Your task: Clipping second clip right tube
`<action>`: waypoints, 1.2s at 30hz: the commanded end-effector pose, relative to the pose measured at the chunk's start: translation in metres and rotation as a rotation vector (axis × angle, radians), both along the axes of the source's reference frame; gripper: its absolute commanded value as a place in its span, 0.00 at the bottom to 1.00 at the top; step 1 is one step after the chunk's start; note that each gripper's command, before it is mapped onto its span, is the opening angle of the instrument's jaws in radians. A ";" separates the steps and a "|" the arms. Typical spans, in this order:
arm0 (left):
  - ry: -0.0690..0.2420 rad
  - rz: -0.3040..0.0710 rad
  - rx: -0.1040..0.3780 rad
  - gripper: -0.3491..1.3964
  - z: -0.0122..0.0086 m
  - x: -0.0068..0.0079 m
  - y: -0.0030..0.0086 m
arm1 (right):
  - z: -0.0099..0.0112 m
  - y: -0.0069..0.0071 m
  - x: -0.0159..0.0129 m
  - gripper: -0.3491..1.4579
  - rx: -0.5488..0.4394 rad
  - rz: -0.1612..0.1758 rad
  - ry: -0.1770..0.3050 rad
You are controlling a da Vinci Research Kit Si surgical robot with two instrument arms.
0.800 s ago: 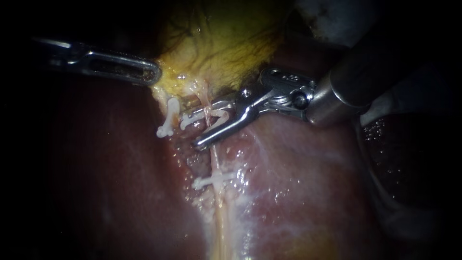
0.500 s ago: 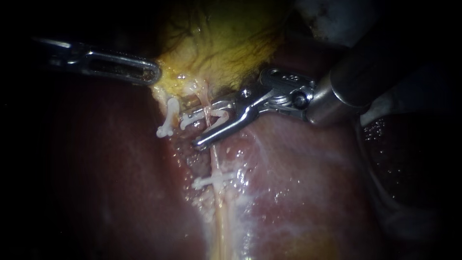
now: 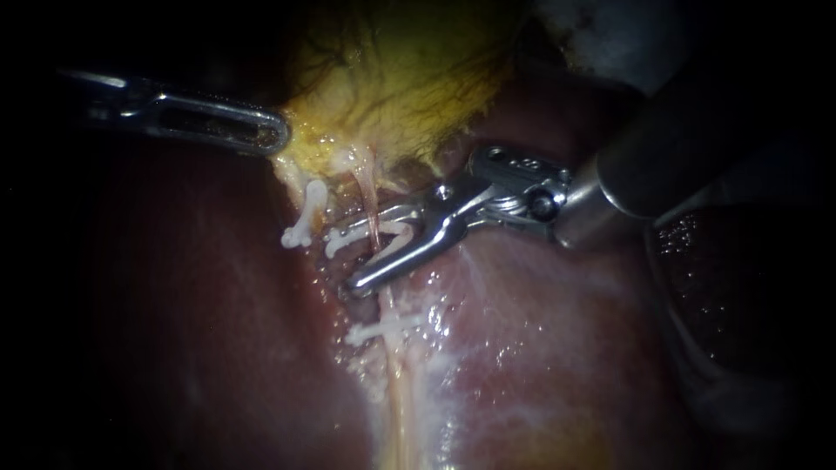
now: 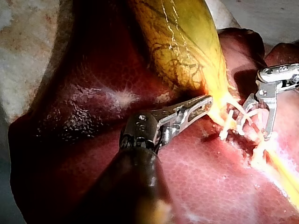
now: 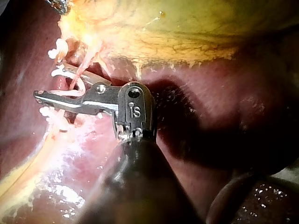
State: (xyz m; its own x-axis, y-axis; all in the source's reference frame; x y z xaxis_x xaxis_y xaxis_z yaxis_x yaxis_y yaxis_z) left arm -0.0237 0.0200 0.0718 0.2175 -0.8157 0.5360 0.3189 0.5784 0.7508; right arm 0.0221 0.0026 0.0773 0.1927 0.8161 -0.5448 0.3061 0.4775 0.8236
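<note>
The right tube (image 3: 365,193) runs pale pink from the yellow gallbladder (image 3: 401,78) down over the liver (image 3: 540,331). My right instrument (image 3: 344,259) straddles this tube with its jaws apart. They carry a white clip (image 3: 376,233) whose two legs lie on either side of the tube. Lower on the same tube sits a closed white clip (image 3: 383,328). A further white clip (image 3: 305,218) sits on the left tube. My left instrument (image 3: 280,139) is shut on the gallbladder's lower edge and holds it taut. The right wrist view shows the clip-carrying jaws (image 5: 49,83) across the tube.
Dark red liver (image 4: 93,107) surrounds the field, under and beside my left instrument (image 4: 208,103). My right instrument's thick shaft (image 3: 662,148) fills the upper right. White gauze-like material (image 3: 601,35) lies beyond the gallbladder.
My right instrument has slid a little down the right tube toward the lower clip, baring more tube above its jaws. The left instrument has held still.
</note>
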 end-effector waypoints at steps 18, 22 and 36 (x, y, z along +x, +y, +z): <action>-0.005 0.004 0.002 0.00 0.0000 0.0000 0.0000 | 0.0000 -0.0041 0.0000 0.46 0.094 -0.041 -0.034; -0.005 0.004 0.001 0.00 0.0000 0.0000 -0.0001 | 0.0003 -0.0052 -0.0001 0.45 0.110 -0.074 -0.031; -0.007 0.006 0.002 0.00 0.0000 0.0000 -0.0001 | 0.0002 -0.0066 0.0001 0.43 0.157 -0.087 -0.006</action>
